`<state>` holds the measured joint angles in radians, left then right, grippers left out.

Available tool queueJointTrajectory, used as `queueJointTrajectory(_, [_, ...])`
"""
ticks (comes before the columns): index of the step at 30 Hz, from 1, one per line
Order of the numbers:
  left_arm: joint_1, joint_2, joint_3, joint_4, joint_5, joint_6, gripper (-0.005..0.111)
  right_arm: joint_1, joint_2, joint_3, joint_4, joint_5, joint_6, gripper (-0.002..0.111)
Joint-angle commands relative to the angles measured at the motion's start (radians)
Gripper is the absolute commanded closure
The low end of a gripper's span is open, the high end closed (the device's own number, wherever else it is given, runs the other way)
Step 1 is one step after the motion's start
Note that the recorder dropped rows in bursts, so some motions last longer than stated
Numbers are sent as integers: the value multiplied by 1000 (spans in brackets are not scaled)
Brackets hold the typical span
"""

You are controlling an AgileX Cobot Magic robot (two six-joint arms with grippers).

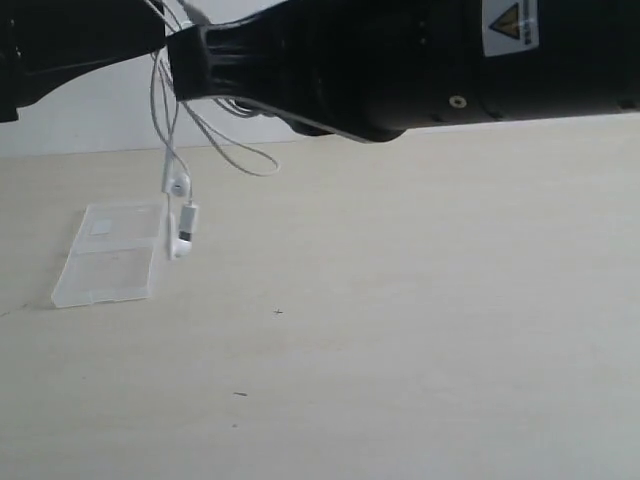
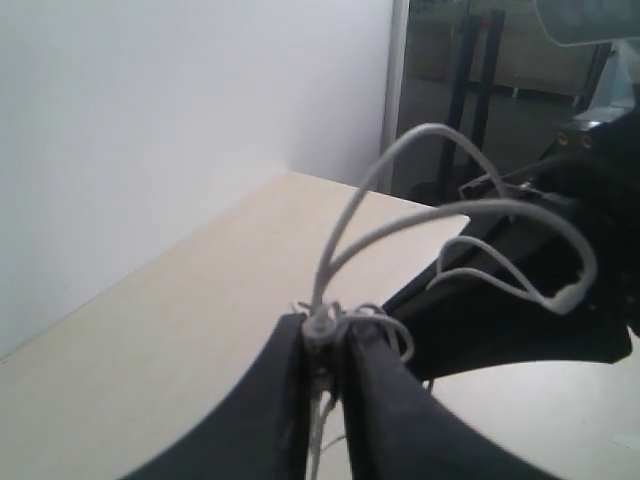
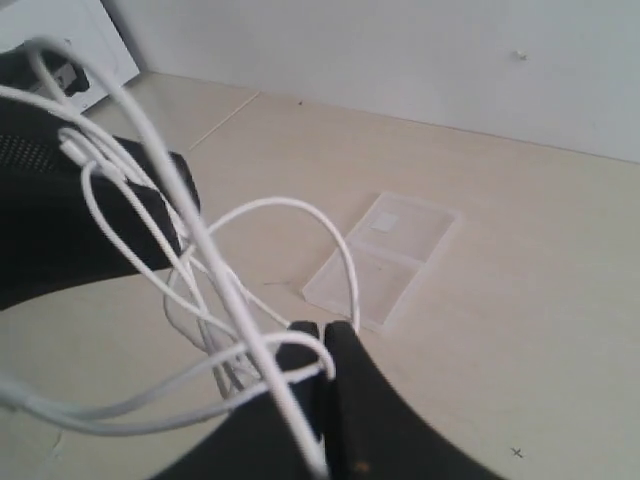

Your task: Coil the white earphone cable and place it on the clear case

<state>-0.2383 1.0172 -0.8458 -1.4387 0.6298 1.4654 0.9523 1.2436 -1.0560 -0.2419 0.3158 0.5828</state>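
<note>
Nearest the exterior camera, the black right arm [image 1: 420, 60] stretched across the top of the view from right to left. Its right gripper [image 3: 322, 335] was clenched, the 2 fingers pressed together. Strands of the white earphone cable [image 1: 178, 184] wrapped across the fingertip and ran into the seam between the fingers, so it appeared to be pinching the cable.

Just beyond it, the left gripper [image 2: 325, 345] came in from the upper left. It too was clenched, with a small clump of cable caught between its tips. Several loose loops arched up from that grip toward the right arm. The 2 grippers sat close together, high above the table [image 1: 400, 330], with the cable gathered in untidy loops between them.

From that bundle, 1 long loop sagged out to the right, and the rest hung straight down. The 2 earbuds [image 1: 180, 245] and the small remote [image 1: 189, 217] dangled at the bottom, just beside the right edge of the clear case [image 1: 105, 265]. The lowest earbud did not touch the table.

The case lay opened flat on the table at the left, its 2 halves side by side, with no part of the cable resting on it. Behind the table stood a plain pale wall [image 1: 90, 115].
</note>
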Motion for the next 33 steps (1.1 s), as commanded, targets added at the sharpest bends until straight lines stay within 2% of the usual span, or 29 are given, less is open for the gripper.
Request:
queueJointTrajectory(1, [-5, -6, -3, -14, 9, -7, 107, 0, 1, 3, 3, -34, -18, 108])
queueJointTrajectory(8, [-5, -6, -3, -19, 11, -7, 107, 0, 1, 3, 33, -39, -35, 108])
queueJointTrajectory(17, [-5, -6, -3, -37, 11, -7, 107, 0, 1, 3, 242, -34, -247, 108])
queueJointTrajectory(33, [-5, -6, -3, -60, 21, -7, 107, 0, 1, 3, 297, -20, -360, 108])
